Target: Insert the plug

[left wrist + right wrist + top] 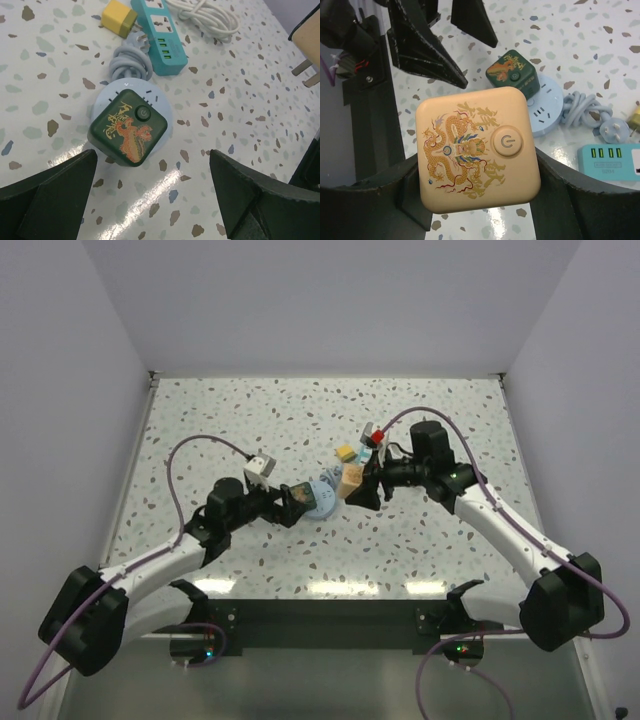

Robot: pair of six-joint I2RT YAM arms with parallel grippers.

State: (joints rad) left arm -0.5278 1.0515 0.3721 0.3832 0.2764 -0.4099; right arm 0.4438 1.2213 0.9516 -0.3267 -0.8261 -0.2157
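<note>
Left wrist view: the left hand (152,172) has its fingers spread wide, gripping nothing. Just ahead of it the plug (127,127) sits on a round pale-blue socket (107,97) on the tabletop (240,100), with a teal power strip (162,35) farther ahead. The right hand (477,187) is clamped on a tan cube (477,150), held above the tabletop.

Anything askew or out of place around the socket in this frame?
The green plug sits off-centre on the round blue socket, overhanging its rim on one side; whether its prongs are seated cannot be seen. The tan cube is clamped in the right gripper, clear of the socket. Nothing else stands out.
</note>
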